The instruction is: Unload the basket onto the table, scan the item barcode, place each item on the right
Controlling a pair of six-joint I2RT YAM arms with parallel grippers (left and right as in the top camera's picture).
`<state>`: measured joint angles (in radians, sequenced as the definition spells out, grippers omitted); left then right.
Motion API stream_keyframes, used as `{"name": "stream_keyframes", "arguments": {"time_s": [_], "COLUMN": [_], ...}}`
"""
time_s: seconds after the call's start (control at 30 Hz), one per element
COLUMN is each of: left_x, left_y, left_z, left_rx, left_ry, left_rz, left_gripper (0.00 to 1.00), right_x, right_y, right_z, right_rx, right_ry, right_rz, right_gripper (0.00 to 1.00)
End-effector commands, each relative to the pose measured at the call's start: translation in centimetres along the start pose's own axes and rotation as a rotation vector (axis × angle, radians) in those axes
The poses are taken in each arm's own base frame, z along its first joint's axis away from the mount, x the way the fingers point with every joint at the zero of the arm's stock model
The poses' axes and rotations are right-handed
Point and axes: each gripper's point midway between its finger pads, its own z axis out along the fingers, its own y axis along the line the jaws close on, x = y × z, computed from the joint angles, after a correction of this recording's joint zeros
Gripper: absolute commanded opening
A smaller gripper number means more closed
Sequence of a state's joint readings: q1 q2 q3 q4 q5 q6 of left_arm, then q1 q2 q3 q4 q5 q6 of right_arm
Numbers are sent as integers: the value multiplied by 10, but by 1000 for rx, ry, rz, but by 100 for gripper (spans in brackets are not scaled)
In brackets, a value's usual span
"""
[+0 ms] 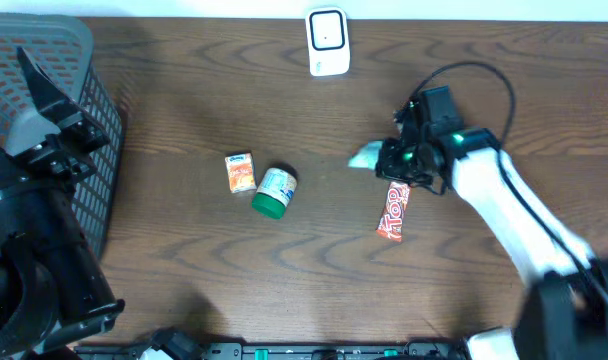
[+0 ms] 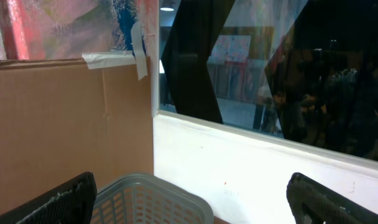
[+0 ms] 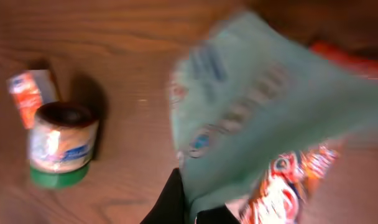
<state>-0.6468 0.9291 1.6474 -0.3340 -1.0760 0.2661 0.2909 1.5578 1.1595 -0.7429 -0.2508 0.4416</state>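
Clamps right hand [image 1: 386,158] shut on pale teal packet [image 3: 263,106], pinched at one edge, rest hanging ahead of the fingers. Risks slip or flop: thin grip, limp film; barcode side not readable. Could snag red snack bar [image 1: 393,212] just under the hand. Has bare surface [image 1: 184,270] toward scanner [image 1: 327,42] beyond; jar [image 1: 275,191] well aside. Shows left hand [image 2: 189,199] spread apart above basket [image 1: 44,60].

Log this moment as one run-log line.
right end effector: shut on pale green soft plastic packet | left end effector: open, empty, above grey plastic mesh basket | white boxy scanner: far table edge, untouched
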Motion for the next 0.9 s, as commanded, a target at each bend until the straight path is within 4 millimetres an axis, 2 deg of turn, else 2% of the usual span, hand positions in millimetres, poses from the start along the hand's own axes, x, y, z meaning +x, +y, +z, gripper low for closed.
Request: {"name": "stream_keyframes", "arguments": {"time_s": [0.0, 0.1, 0.3, 0.43, 0.6, 0.77, 0.8, 0.87], "left_x": [1, 1, 1, 1, 1, 1, 1, 1], "left_y": [2, 2, 2, 2, 2, 2, 2, 2], "left_z": [0, 0, 0, 0, 0, 0, 0, 0], "left_rx": [-8, -8, -8, -8, -8, -8, -8, -8], "left_ry": [0, 0, 0, 0, 0, 0, 0, 0], "left_rz": [-3, -3, -18, -18, -18, -18, -18, -18], "left_gripper": [98, 98, 98, 98, 98, 98, 98, 98], "right_x": [-8, 2, 34, 38, 40, 48, 51, 58], "right_y": [-16, -26, -43, -50, -50, -44, -42, -35], "right_z": [-34, -52, -57, -63, -66, -55, -52, -46], "right_rx": [191, 310, 469, 563, 610, 605, 588, 537], "right_ry": [-132, -148, -34, -49, -56, -8, 5, 36], "right_rz": [-92, -180, -270, -271, -316, -360, -362, -357], "right_gripper": [2, 2, 2, 2, 2, 1, 4, 43]}}
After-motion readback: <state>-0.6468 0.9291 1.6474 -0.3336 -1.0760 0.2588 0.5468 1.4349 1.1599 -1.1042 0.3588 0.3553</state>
